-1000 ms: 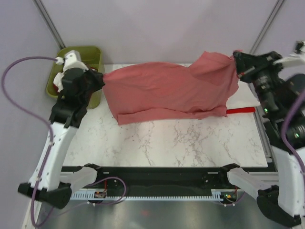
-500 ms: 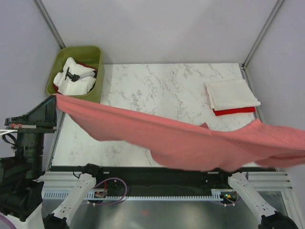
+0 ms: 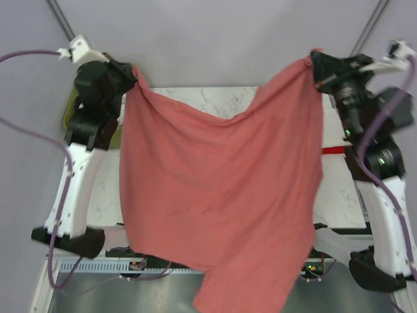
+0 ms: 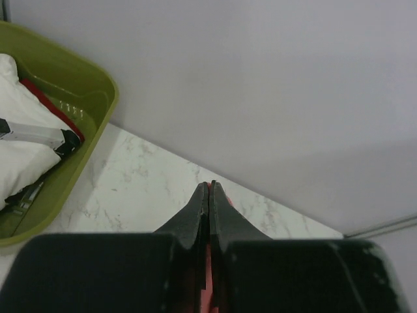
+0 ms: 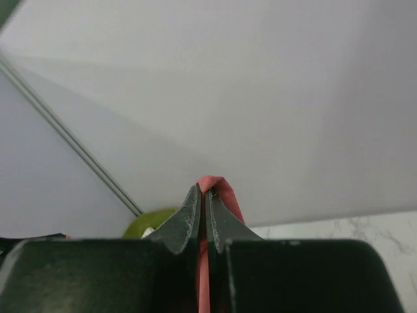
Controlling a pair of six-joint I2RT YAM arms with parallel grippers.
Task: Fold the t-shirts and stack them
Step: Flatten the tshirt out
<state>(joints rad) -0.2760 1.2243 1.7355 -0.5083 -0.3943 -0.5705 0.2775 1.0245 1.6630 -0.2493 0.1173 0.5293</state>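
The dusty salmon-red t-shirt (image 3: 215, 189) hangs spread out between my two grippers, high above the table, with its lower edge past the near edge. My left gripper (image 3: 133, 79) is shut on its upper left corner, and a sliver of red cloth (image 4: 208, 287) shows between the jaws. My right gripper (image 3: 315, 64) is shut on the upper right corner, with cloth (image 5: 220, 187) poking out at the tips. The folded bright red shirt (image 3: 334, 150) shows as a strip at the right under the cream-white one (image 3: 331, 134). Both are mostly hidden.
A green bin (image 4: 91, 85) stands at the back left corner with white cloth (image 4: 19, 150) and a red piece (image 4: 49, 101) in it. The marble table (image 3: 215, 98) shows behind the shirt. Grey walls close the back and sides.
Both arms swung the shirt from the back of the table high toward the near edge. They have now swung it back, so it hangs open like a curtain.
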